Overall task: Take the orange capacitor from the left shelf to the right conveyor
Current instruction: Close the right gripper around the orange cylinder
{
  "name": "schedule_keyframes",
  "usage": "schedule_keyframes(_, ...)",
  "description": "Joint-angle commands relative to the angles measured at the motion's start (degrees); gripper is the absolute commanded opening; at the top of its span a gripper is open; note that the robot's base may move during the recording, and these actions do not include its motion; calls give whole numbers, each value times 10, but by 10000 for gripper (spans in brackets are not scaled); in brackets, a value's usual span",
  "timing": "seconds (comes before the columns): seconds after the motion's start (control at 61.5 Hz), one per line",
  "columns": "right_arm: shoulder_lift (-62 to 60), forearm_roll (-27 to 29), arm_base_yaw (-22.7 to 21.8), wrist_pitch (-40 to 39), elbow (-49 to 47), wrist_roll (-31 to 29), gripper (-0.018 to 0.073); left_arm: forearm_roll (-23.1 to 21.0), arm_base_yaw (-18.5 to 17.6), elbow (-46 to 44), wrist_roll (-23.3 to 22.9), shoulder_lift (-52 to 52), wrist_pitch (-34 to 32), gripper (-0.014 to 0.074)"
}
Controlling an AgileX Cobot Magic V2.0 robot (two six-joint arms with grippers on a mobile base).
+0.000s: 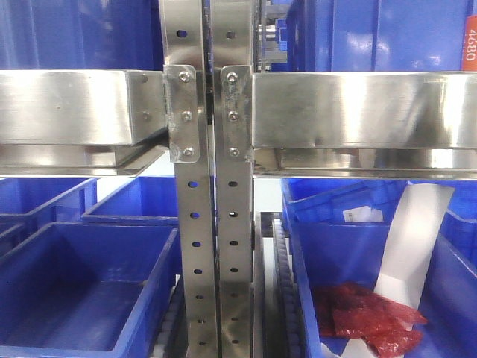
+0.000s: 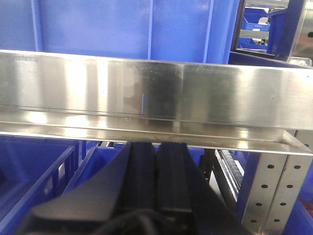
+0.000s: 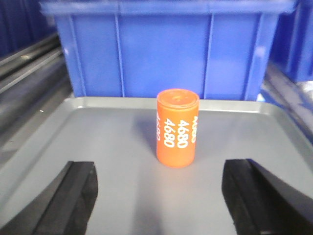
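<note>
An orange capacitor (image 3: pixel 177 127) marked 4680 stands upright on a grey tray (image 3: pixel 98 132) in the right wrist view. My right gripper (image 3: pixel 159 183) is open, its two black fingers (image 3: pixel 78 188) spread wide just short of the capacitor, which stands apart from both. A sliver of orange with white digits (image 1: pixel 469 41) shows at the top right edge of the front view. My left gripper (image 2: pixel 156 149) is shut and empty, its fingers pressed together just below a steel shelf rail (image 2: pixel 156 93).
A blue bin (image 3: pixel 166 49) stands right behind the tray. The front view shows steel shelf rails (image 1: pixel 358 112), perforated uprights (image 1: pixel 212 246), blue bins (image 1: pixel 82 291) below, and red packets (image 1: pixel 369 313) with a white paper strip (image 1: pixel 414 239) in the lower right bin.
</note>
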Motion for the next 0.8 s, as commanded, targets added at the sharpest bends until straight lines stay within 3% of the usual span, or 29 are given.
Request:
schedule_keyframes(0.0,32,-6,-3,-100,-23,-5,623,-1,0,-3,-1,-7,-51,-127)
schedule_keyframes(0.374,160,-5,-23,-266,-25,39,623,-1,0,-3,-1,-7,-51,-127)
schedule_keyframes(0.781,264,-5,-23,-284,-93,45,623,-1,0,-3,-1,-7,-51,-127)
